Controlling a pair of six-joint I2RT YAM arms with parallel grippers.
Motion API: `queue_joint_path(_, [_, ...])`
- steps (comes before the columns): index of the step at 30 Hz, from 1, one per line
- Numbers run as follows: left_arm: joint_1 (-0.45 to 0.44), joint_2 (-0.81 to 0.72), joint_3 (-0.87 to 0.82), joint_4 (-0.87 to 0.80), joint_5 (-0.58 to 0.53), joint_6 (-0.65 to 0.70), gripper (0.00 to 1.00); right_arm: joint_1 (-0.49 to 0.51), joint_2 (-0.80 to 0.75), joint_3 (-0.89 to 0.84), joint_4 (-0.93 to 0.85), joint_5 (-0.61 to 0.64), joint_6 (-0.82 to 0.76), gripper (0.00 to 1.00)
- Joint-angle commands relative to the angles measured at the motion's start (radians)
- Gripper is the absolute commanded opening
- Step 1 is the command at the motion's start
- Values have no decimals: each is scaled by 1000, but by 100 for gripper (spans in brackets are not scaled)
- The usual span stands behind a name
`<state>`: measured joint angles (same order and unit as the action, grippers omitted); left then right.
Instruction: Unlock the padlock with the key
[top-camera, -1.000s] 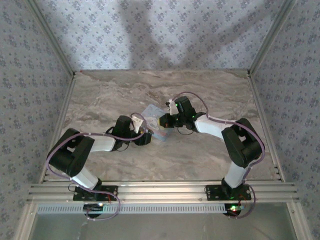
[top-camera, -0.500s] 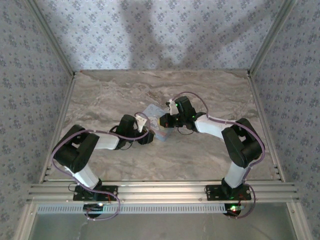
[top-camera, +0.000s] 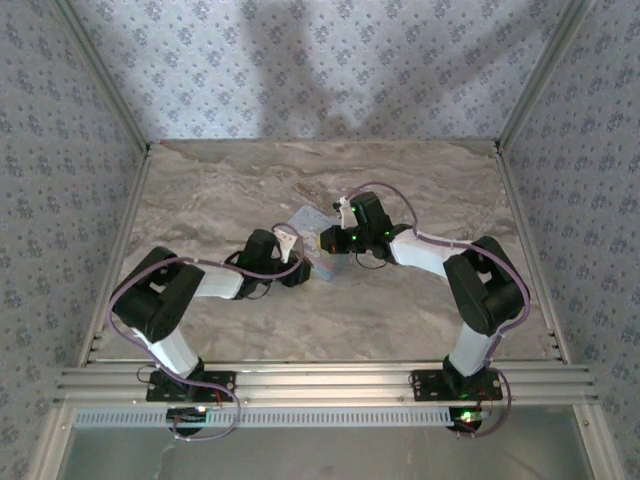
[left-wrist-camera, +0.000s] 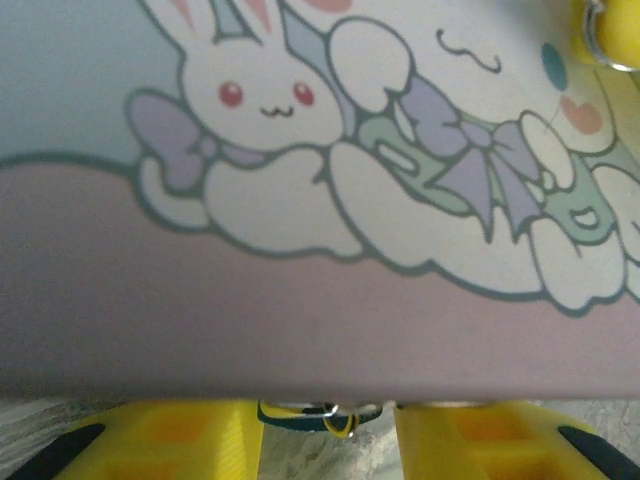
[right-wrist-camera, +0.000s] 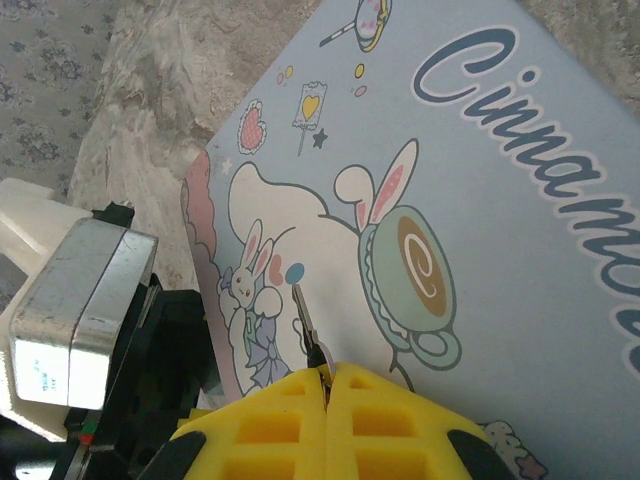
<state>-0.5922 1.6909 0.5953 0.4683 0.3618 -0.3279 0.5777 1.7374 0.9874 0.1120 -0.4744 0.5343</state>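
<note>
While the right gripper (right-wrist-camera: 325, 385) pinches the key (right-wrist-camera: 303, 318) over the tin box (right-wrist-camera: 480, 200), the open left gripper (left-wrist-camera: 322, 440) flanks the padlock (left-wrist-camera: 320, 414).

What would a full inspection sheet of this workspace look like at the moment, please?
Surface: marbled tabletop, no spills seen.
Job's things: key tip over the tin box lid; small dark-blue piece with metal ring, probably the padlock, close to the box's side.
Clutter: nothing seen.
Grippers: right pincer shut on the key; left pincer, its fingers flank the padlock, grip unclear.
Cables: purple cables looped along both arms.
Surroundings: wallpapered walls, aluminium frame.
</note>
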Motion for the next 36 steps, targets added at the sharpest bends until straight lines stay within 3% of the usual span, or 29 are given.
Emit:
queue_joint_path(1, [-45,34,23,4,34,-46,38,22,21,-16,-76,-15,-4,0])
queue_joint_path(19, [-46,-17,17,16,-10,-178,23,25,-37,-49,4,-3,-27,0])
queue_joint_path(27, [-46,-77,28,-38,44,-304,23,25,-214,-118,55,95,-162,0])
queue_joint_path(36, [-47,-83,66,-104,100,-457,22,53,-467,-417,201,188,-209,0])
